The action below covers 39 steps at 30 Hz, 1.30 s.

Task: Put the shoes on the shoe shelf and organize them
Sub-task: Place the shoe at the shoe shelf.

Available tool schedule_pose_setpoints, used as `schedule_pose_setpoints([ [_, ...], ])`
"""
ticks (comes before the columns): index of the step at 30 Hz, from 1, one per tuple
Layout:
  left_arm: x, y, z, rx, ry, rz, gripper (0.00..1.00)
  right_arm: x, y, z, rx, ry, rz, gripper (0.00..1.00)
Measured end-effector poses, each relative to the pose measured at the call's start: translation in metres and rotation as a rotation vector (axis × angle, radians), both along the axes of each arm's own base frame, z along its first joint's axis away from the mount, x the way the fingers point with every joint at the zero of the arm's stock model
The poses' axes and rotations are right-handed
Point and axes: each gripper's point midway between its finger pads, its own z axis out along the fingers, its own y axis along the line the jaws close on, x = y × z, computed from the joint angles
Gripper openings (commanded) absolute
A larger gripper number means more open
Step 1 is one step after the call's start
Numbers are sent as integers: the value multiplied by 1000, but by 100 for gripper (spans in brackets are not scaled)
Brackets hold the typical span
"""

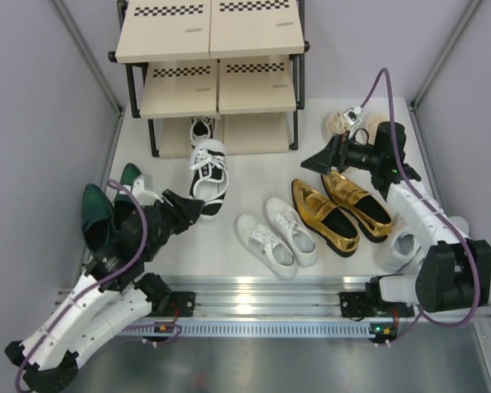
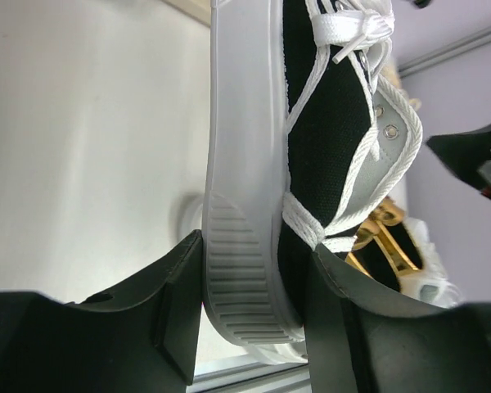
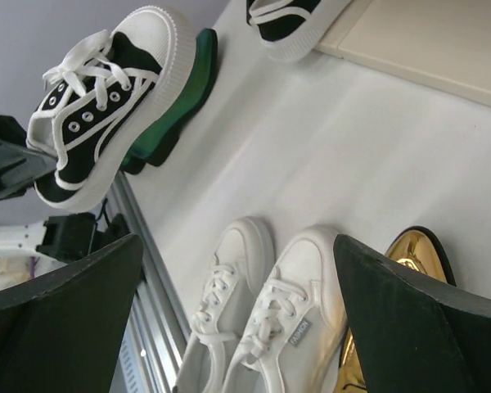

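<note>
My left gripper is shut on the heel of a black-and-white sneaker, one finger against its ribbed sole and the other inside the collar. From above, that sneaker lies in front of the shoe shelf, and its mate sits on the lowest board. My right gripper hangs open above the table near the gold loafers. In the right wrist view its open jaws frame the white lace-ups, with nothing between them.
Green loafers lie at the far left beside my left arm. Beige sneakers sit at the back right. A chunky white sneaker shows partly under my right arm. Grey walls close in both sides.
</note>
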Motion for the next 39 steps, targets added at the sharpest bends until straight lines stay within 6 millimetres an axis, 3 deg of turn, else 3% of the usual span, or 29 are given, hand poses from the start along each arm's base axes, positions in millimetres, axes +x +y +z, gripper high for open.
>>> schedule_pose_setpoints([
  [9,8,17,-50,136,195,62,0,-7,-12,-21,-81,-4,20,99],
  [18,51,80,-45,-117,271,244,0,-6,-19,-25,-93,-3,12,99],
  [23,57,109,-35,-225,237,291,0,-2,-29,-26,-99,-3,-13,99],
  [27,74,116,-42,-302,147,270,0,0,-35,-28,-105,-6,-27,99],
  [34,107,119,-86,-385,209,213,0,-4,-38,-34,-125,-3,-12,99],
  [39,128,124,-82,-373,173,176,0,-6,-40,-37,-133,7,-9,99],
])
